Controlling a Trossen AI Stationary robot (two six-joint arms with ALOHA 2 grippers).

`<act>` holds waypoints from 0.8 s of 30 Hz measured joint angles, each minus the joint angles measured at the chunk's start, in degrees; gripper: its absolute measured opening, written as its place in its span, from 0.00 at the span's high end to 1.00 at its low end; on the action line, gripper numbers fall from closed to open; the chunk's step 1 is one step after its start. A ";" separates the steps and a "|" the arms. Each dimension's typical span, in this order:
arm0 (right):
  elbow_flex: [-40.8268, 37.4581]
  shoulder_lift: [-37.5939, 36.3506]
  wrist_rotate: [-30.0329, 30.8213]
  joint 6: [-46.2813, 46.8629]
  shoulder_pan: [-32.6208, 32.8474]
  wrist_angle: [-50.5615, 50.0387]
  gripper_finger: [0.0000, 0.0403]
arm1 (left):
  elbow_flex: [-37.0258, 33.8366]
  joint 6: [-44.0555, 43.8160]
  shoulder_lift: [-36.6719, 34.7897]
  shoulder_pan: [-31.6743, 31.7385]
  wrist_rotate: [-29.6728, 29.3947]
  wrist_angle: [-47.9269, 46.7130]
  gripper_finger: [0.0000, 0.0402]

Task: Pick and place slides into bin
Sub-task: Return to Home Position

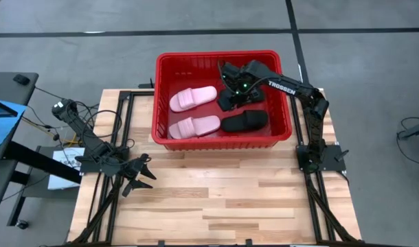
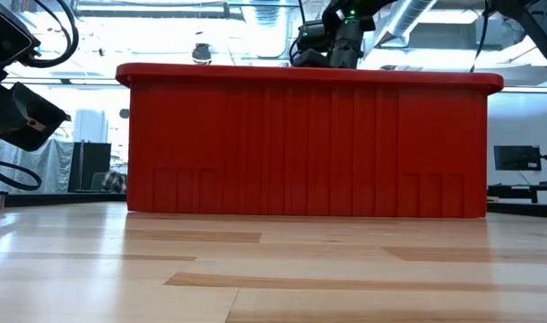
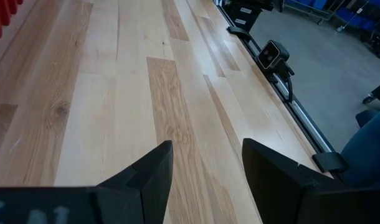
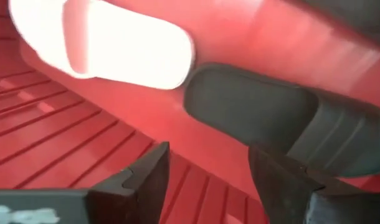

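Note:
The red bin stands at the table's far middle. In it lie two pale pink slides and a black slide on the floor near the near wall. A second black slide cannot be told apart from the dark arm above it. My right gripper is inside the bin, open and empty. Its wrist view shows its fingers over the red floor, with a black slide and a pink slide ahead. My left gripper is open and empty over the table's left side.
Bare wooden table lies between the bin and the near edge. The bin's tall near wall fills the low view. Black frame rails run along both sides of the table. A small camera sits on the rail.

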 joint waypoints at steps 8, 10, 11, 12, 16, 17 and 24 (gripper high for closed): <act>-0.02 -0.02 -1.69 -3.81 1.73 1.40 0.49 | 0.00 0.00 -0.01 -0.01 0.00 -0.01 0.54; 0.42 -0.03 -2.02 -3.53 1.66 3.46 0.49 | 0.00 0.00 -0.01 0.00 0.00 -0.01 0.54; 1.12 -0.38 -1.98 -4.62 1.98 3.42 0.49 | 0.00 0.00 -0.02 0.00 -0.01 -0.01 0.54; 2.25 -1.03 -1.82 -6.43 2.31 3.54 0.49 | 0.00 0.00 0.00 0.00 0.00 0.00 0.54; 8.88 -7.12 -2.02 -13.30 5.61 10.56 0.49 | 0.00 -0.01 -0.02 -0.02 -0.01 0.01 0.54; 10.23 -8.90 -2.68 -15.12 6.56 13.05 0.48 | 0.00 -0.01 -0.02 -0.01 0.00 -0.01 0.54; 12.16 -24.11 -3.48 -28.39 13.89 36.21 0.49 | 0.00 -0.01 -0.02 -0.01 -0.01 -0.01 0.54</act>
